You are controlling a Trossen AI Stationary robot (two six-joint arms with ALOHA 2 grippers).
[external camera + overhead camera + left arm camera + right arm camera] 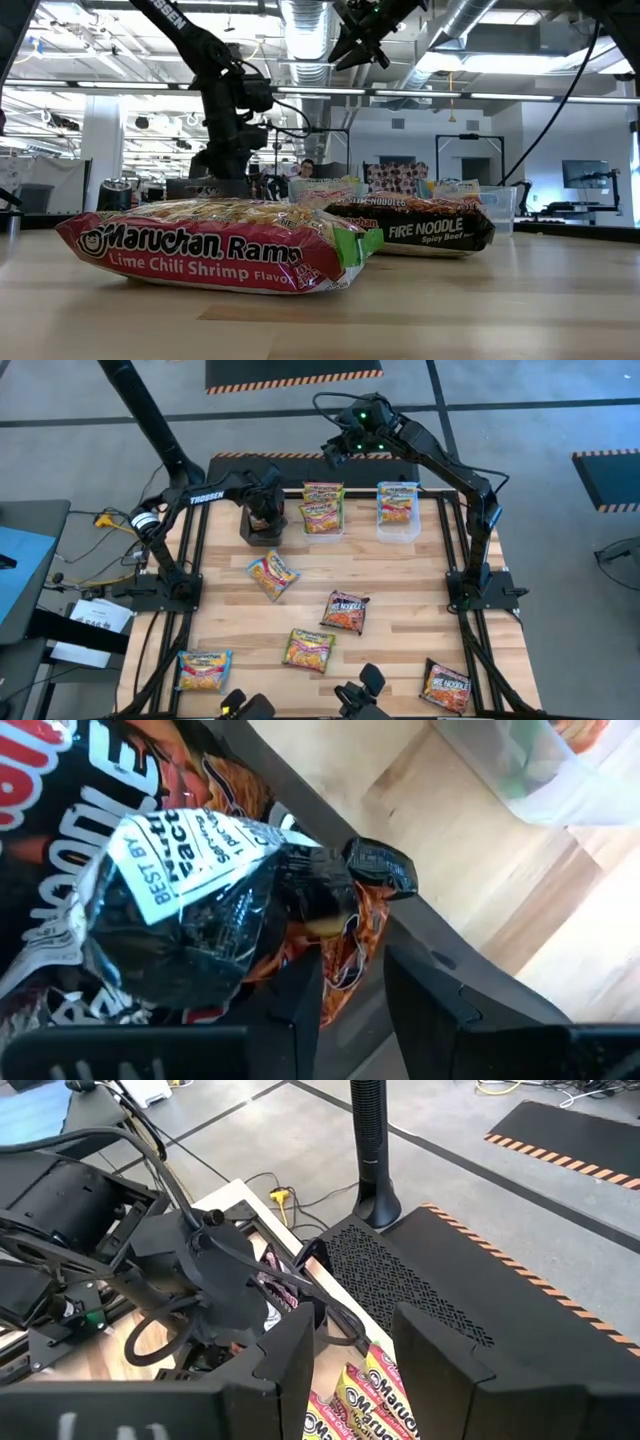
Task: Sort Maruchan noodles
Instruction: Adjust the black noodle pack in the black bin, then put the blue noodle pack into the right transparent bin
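i am holding the left gripper [262,520] over the black tub [262,536] at the back left of the table [400,600]; its claw is part open and empty just above a dark fire noodle packet [190,910], and the packet is already in with the other dark ones; i am reading "best by" on its white label; the right gripper [345,448] is waiting raised behind the table's back edge, fingers narrowly apart, carrying nothing; two clear tubs [398,525] beside the black one are taking the colourful packets; loose on the table, a maruchan ramen lime chili shrimp packet [215,245] and a fire noodle spicy beef packet [420,225] are awaiting sorting, among others
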